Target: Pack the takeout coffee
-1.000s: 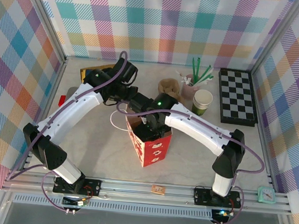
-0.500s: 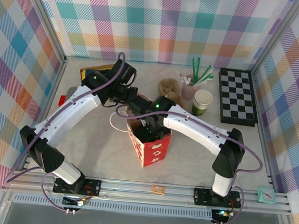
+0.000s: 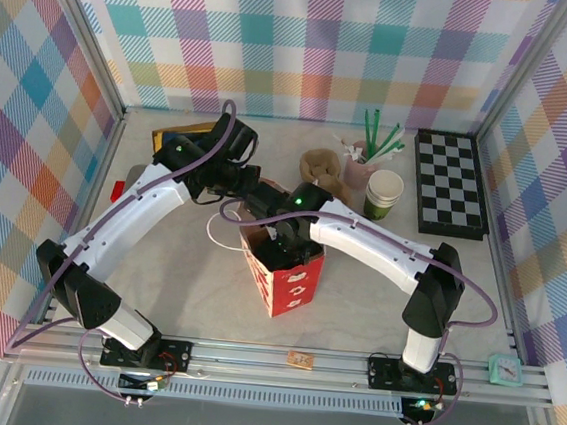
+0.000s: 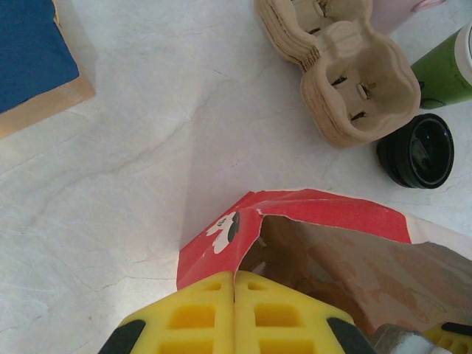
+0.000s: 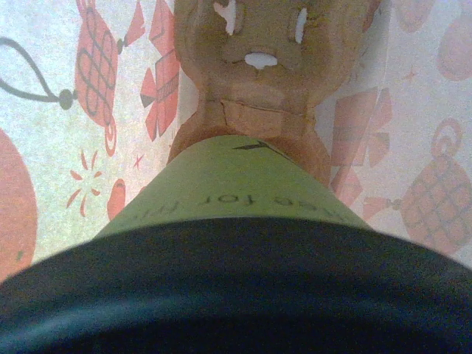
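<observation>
Far left on the pale table [image 3: 196, 289], a blue board [image 4: 29, 44] with a tan border lies flat near the back. My left gripper [image 4: 234, 284] reaches in from that side. Its yellow fingers are pressed tight together at the top corner of the red paper bag [image 3: 287, 278]; I cannot tell whether paper is pinched between them. The bag stands upright and open in the middle of the table.

My right gripper [image 3: 283, 241] is lowered into the bag's mouth. From its wrist camera I see the takeout coffee [image 5: 236, 184] inside the bag, right under the wrist: green cup, black lid, its base sitting in a brown cardboard tray [image 5: 258, 44] on the bag's floor. The jaws stand wide, but the lid hides the fingers, so I cannot tell whether they grip the cup.

Behind the bag lies a stack of empty cup holders [image 4: 346, 81], with a loose black lid [image 4: 417, 151] just beside it. Right of these stands a lidless green cup [image 3: 384, 192], then a black-and-white checkerboard [image 3: 452, 184].
</observation>
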You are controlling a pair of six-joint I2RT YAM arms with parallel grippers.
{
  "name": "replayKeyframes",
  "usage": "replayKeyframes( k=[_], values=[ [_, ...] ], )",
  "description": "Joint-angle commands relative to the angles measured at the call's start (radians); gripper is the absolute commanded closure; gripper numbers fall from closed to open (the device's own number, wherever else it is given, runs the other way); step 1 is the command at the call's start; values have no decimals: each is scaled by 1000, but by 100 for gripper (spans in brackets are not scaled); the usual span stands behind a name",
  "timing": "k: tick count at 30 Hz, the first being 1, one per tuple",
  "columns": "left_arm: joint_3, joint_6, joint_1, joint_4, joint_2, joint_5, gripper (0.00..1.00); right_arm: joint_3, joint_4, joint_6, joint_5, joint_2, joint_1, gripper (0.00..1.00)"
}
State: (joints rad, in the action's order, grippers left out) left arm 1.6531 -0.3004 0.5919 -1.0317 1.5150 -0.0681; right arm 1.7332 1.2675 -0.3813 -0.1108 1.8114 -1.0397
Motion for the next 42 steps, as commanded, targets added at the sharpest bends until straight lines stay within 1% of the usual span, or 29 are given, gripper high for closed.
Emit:
replayKeyframes(
  k=[1,10,24,42],
  values=[
    [-21,-18,-4,-3,-30,1,100,-3,-7,-14,13,18,9,45],
    [-29,-22,-4,2,-36,6,100,-16,-22,-26,8,33,9,44],
    [-36,-25,-4,5,-39,-1,100,-81,-59,-64,-4,-5,21,44],
    [-35,-30,-4,5,-50,9,100,-130,-95,-78,-2,-11,29,43]
  ],
)
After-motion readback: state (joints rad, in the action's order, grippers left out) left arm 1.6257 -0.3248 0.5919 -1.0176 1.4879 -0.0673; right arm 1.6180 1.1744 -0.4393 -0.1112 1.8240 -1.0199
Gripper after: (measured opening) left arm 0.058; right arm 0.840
